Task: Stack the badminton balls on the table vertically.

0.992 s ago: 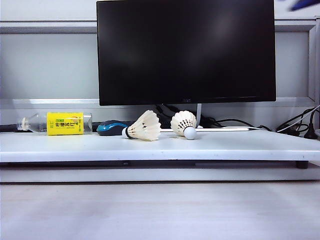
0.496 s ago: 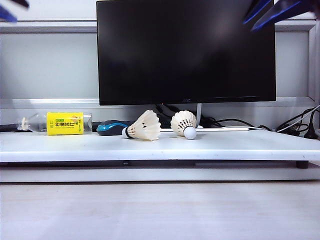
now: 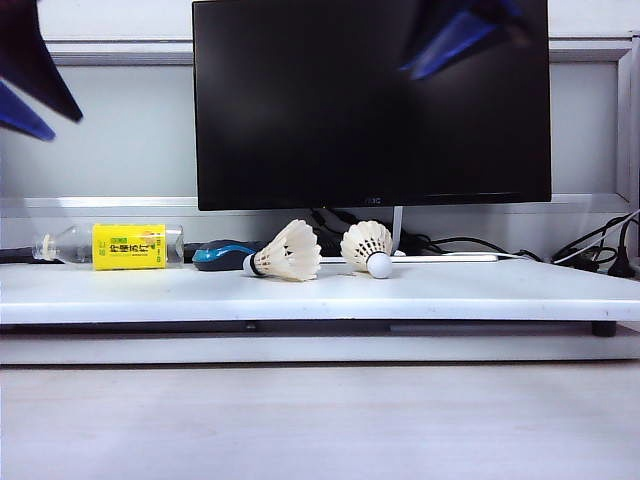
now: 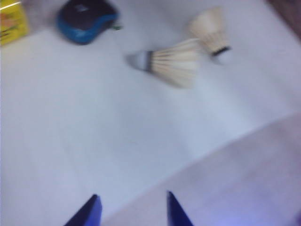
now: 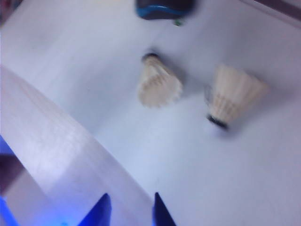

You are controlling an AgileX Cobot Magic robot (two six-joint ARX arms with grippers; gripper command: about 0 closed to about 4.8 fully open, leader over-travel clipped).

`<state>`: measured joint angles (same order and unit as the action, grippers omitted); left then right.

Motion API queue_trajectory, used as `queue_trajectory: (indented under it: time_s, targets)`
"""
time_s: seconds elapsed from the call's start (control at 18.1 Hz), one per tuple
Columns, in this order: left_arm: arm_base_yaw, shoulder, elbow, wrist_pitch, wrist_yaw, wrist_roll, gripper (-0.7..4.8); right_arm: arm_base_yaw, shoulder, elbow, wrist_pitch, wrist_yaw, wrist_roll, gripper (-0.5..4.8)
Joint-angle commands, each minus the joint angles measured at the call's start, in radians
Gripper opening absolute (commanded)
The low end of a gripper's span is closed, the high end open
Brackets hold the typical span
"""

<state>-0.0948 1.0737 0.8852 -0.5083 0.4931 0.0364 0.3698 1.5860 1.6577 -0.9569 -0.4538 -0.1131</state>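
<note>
Overhead, left claw, right claw, both agape.

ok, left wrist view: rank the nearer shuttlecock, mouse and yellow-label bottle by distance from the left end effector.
From the left end effector, open, above the table's front edge:
1. Shuttlecock lying on its side, mid-table.
2. Blue mouse, behind it.
3. Yellow-label bottle, beyond the mouse, at the frame's corner.

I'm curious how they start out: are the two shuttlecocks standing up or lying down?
Lying down. The left shuttlecock rests on its side, cork pointing left; the right shuttlecock lies tipped, cork toward the camera, on the white table.
</note>
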Motion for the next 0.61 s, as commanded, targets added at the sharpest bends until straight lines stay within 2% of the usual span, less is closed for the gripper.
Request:
queue_trajectory:
  time_s: [0.06, 0.33, 0.5, 0.61]
  targets:
    - [-0.015, 0.032, 0.007, 0.055, -0.003, 0.008, 1.88, 0.049, 0.096, 0.105, -0.01, 0.011, -0.026, 1.22]
    - [-0.025, 0.036, 0.007, 0.042, 0.001, 0.008, 1.89, 0.094, 0.314, 0.331, -0.088, 0.015, -0.1, 1.24]
    - [-0.026, 0.037, 0.007, 0.035, 0.075, 0.009, 1.88, 0.111, 0.425, 0.46, -0.135, 0.015, -0.188, 1.45]
    - [-0.026, 0.037, 0.006, 0.03, 0.077, 0.009, 1.88, 0.132, 0.478, 0.52, -0.158, 0.033, -0.239, 1.5]
